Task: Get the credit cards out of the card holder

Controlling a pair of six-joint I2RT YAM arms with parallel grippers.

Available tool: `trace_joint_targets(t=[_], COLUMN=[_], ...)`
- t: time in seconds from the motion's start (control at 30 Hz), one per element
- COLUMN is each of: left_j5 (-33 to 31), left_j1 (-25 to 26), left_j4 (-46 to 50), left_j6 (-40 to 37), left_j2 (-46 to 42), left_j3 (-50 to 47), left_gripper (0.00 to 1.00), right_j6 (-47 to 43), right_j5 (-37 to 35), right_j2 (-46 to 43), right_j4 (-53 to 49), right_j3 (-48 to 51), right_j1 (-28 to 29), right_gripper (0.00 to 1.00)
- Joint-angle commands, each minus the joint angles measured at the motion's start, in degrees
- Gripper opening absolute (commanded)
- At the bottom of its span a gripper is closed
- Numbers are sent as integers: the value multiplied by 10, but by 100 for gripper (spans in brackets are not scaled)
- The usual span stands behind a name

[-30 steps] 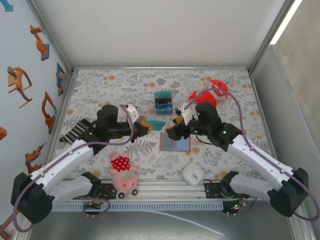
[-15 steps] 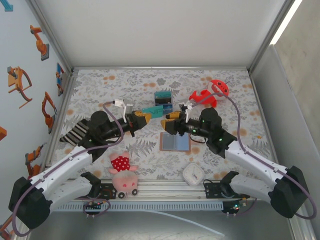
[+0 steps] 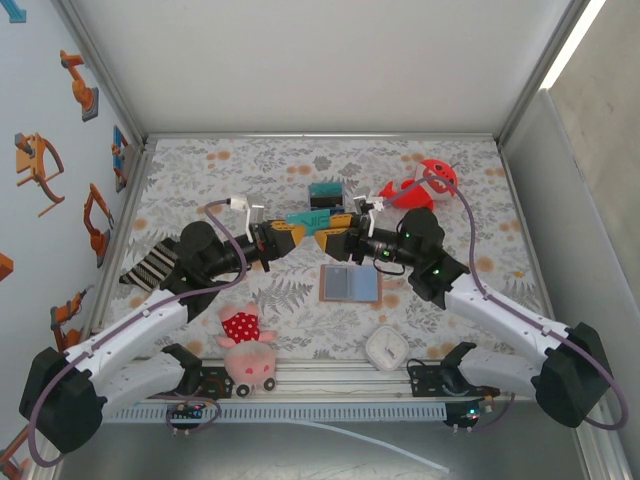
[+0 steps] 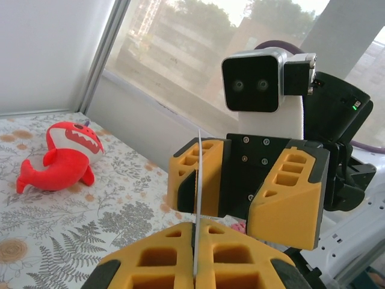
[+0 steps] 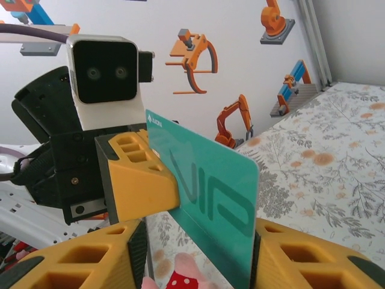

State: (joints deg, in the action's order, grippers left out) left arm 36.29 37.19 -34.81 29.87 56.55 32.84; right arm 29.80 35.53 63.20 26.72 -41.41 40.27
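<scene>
Sprawling fern-print tablecloth (image 3: 250, 165) (white wall (image 3: 320, 60) behind)

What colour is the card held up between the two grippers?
Teal green, with darker VIP lettering; the card shows best in the right wrist view.

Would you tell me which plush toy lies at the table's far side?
The red shark, towards the back right; the pink pig sits at the near edge.

Lit brightly and evenly from above. Glowed white along the lamp strip (image 3: 575, 40) at the top right. Left only small, soft shadows on the table (image 3: 200, 170). Washed out pale at the top of the clear wall (image 4: 180, 42) in the left wrist view. Looked sharp near and far.
</scene>
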Motion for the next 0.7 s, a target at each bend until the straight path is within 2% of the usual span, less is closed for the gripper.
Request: trace_joint_targets(t=[0.0, 0.1, 0.27, 0.3, 0.43, 0.5, 0.57, 0.63, 0.67], left_j5=[19, 22, 29, 29, 29, 29, 29, 29, 28], left_j1=[2, 2, 2, 2, 2, 2, 3, 2, 2], left_j4=[-18, -16, 3, 8, 20, 29, 44, 64, 76], left_j6=[9, 8, -2, -5, -10, -16, -25, -38, -47], left_j2=[-3, -3, -2, -2, -3, -5, -9, -16, -19], left_j3=[-10, -12, -10, -10, -9, -5, 0, 9, 13], left_gripper=[0, 0, 0, 0, 8, 18, 19, 25, 31], right_j6=[-16, -18, -17, -18, -30, -41, -54, -65, -70], right_j5=[10, 18, 27, 29, 35, 32, 27, 24, 23], right_j2=[-7, -4, 4, 4, 3, -1, -6, -11, -16], right_j4=[14, 7, 7, 6, -15, -37, -65, -82, -91], right_j3=[-28, -40, -50, -51, -57, -60, -64, -64, -63], right_j1=[2, 2, 2, 2, 2, 2, 2, 2, 2], right_gripper=[41, 32, 2, 0, 0, 0, 0, 0, 0])
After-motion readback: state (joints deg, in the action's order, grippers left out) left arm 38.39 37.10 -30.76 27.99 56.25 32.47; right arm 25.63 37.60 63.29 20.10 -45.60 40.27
